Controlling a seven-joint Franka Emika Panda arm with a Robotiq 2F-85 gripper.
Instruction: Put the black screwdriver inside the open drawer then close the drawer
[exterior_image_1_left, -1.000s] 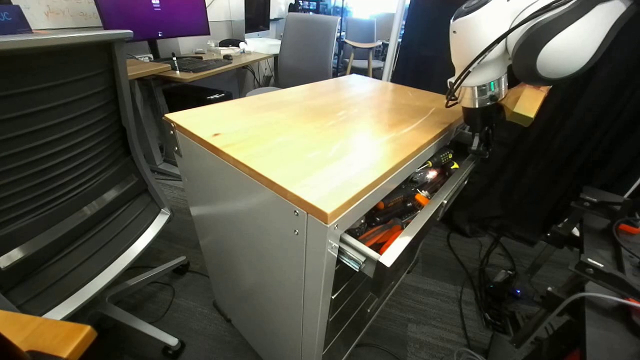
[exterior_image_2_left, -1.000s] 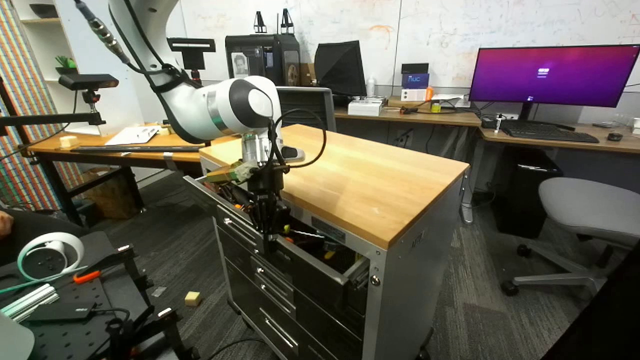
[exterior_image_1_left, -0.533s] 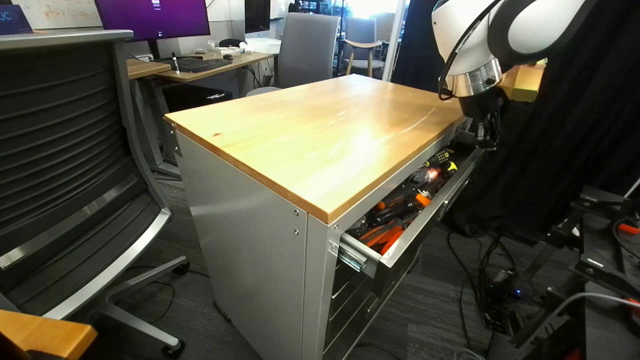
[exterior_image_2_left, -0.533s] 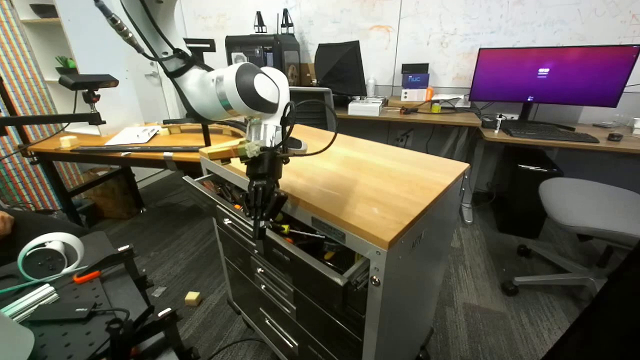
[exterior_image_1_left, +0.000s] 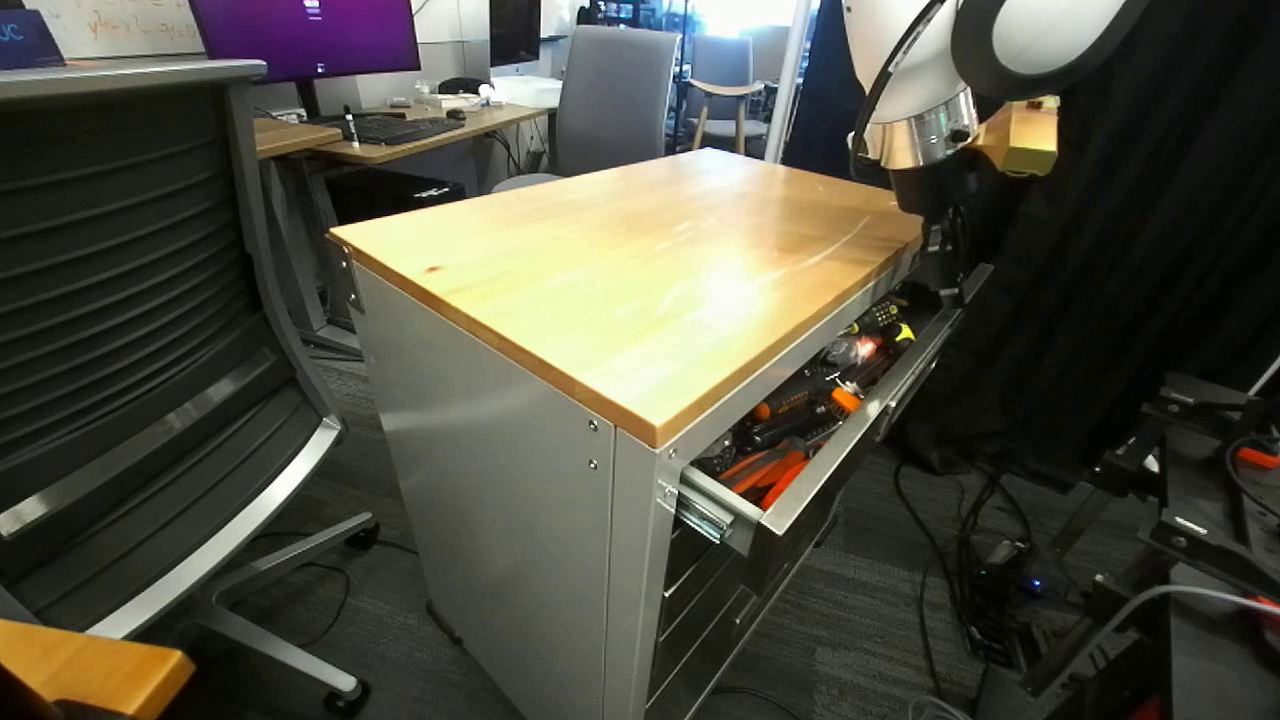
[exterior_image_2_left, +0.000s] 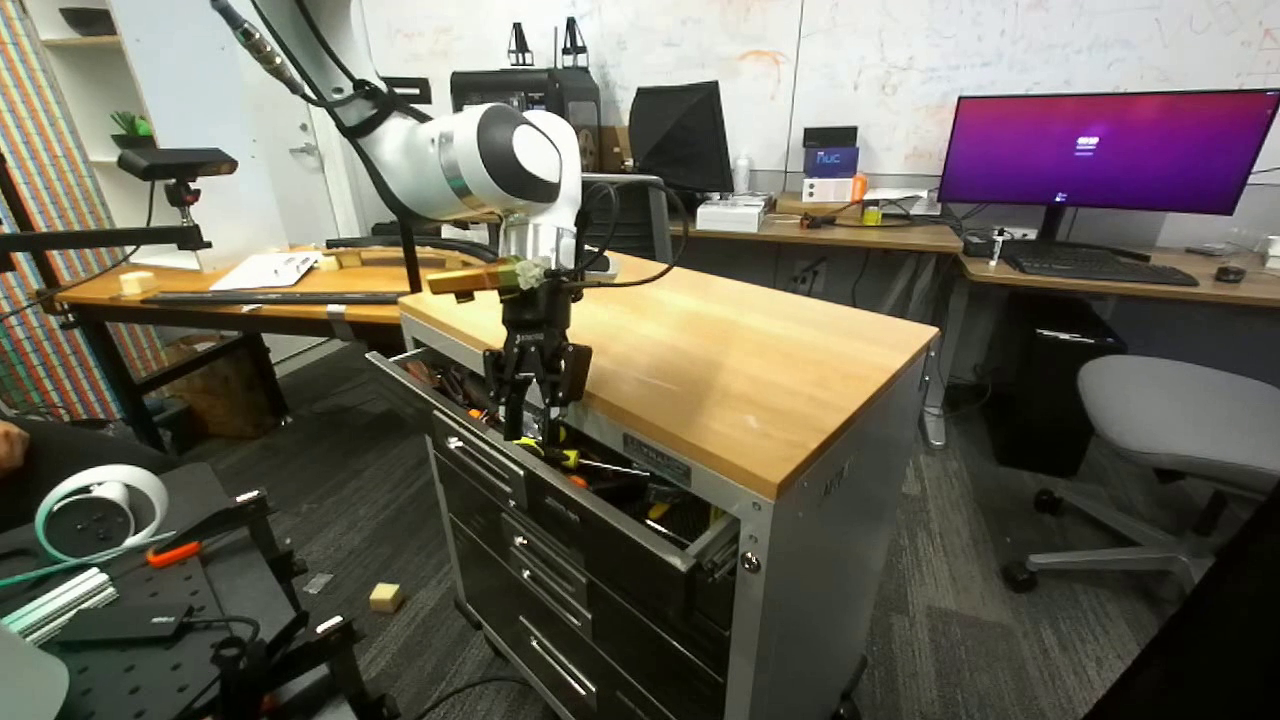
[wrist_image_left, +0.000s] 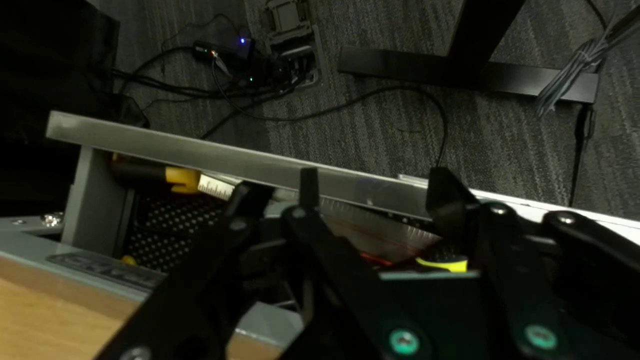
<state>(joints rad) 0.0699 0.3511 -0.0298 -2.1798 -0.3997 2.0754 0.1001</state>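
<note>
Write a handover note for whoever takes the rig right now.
End effector: open, over the top drawer, nothing visible in its grip.
Things: the drawer is pulled out, with mixed tools inside. The black screwdriver can't be singled out in any view.
Done: drawer open; whether the black screwdriver is in can't be confirmed.
Left: check for it, put it in if missing, then close the drawer.

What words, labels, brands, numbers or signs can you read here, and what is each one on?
"NUC": on the blue box.
Too small or blurred to read:
writing on the whiteboard;
text on the purple monitor;
badge and side marking on the cabinet;
marks on the drawer and end effector.
</note>
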